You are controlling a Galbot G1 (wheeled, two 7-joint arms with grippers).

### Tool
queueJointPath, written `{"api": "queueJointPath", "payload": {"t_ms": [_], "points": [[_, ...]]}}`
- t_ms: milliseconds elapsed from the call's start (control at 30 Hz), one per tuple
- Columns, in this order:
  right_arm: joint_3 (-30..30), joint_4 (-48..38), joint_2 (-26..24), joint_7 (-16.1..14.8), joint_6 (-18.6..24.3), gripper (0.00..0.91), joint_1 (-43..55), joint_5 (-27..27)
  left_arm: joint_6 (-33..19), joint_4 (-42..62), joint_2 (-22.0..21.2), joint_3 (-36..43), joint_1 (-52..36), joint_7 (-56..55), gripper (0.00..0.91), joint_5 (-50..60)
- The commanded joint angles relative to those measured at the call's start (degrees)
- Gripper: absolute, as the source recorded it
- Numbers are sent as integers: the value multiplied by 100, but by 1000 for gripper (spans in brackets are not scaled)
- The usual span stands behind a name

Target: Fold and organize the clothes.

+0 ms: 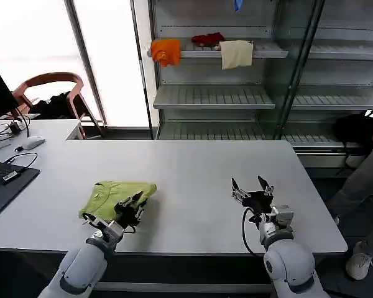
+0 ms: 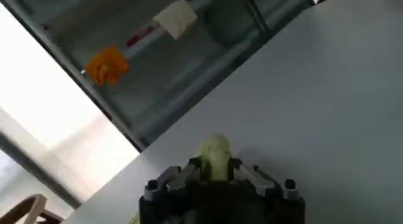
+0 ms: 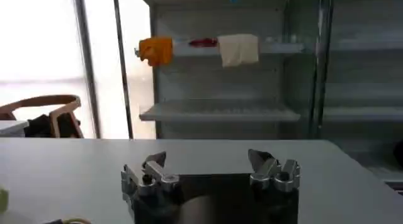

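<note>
Green T-shirt gripped by the left claw on the desk.

The folded lime-green T-shirt (image 1: 116,197) lies at the front left of the grey desk (image 1: 193,180); its near edge is clenched in the left claw (image 1: 132,208). The right claw (image 1: 252,189) is held released, well apart, above the front right of the desk.

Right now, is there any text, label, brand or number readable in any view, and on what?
None readable.
Green T-shirt, pinched in the left claw: plain, no print or tag showing.
Right claw, open over the table: no markings legible.
Orange cloth and cream cloth on the shelf: no lettering.
Laptop: keys too small to read.
</note>
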Motion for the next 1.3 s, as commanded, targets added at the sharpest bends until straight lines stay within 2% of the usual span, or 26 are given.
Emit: {"api": "queueJointPath", "payload": {"t_ms": [33, 167, 233, 300, 367, 400, 567, 667, 833, 933, 1200, 1233, 1267, 1300], "points": [[-244, 108, 46, -68, -313, 907, 6, 28, 625, -395, -210, 499, -304, -726, 907, -1806], [-621, 119, 136, 4, -420, 907, 12, 313, 699, -805, -21, 127, -278, -780, 907, -2622], [-944, 61, 190, 161, -431, 907, 10, 589, 739, -1064, 49, -192, -232, -794, 907, -3033], [-1373, -66, 275, 618, -441, 907, 69, 1452, 774, -1254, 155, -632, -135, -793, 907, -3336], [-1730, -143, 269, 866, -443, 907, 166, 1999, 763, -1285, 229, -891, -61, -796, 907, -3459], [-2121, -250, 324, 1339, -445, 907, 340, 2674, 751, -1278, 278, -1120, -17, -804, 907, -3480], [-2772, -789, 1058, 1923, -450, 907, 690, 3292, 537, -1104, 126, -1658, 245, -817, 907, -3452], [-2862, -1285, 1427, 1909, -446, 907, 937, 3350, 455, -1076, -71, -1798, 435, -824, 907, -3429], [-2722, -1746, 1798, 1684, -435, 907, 1077, 3468, 302, -1017, -218, -1868, 648, -815, 907, -3387], [-2598, -1842, 1808, 1624, -429, 907, 1072, 3483, 249, -991, -261, -1882, 750, -805, 907, -3393], [-2370, -2241, 1808, 1750, -424, 907, 1160, 3572, 211, -898, -308, -1887, 798, -809, 907, -3460], [-2351, -2288, 1808, 1743, -423, 877, 1180, 3556, 212, -892, -315, -1881, 797, -813, 907, -3462], [-2365, -2320, 1808, 1737, -421, 675, 1207, 3565, 212, -890, -321, -1877, 795, -814, 907, -3459], [-2365, -2341, 1808, 1732, -419, 574, 1233, 3561, 212, -892, -328, -1876, 800, -814, 907, -3460]]}}
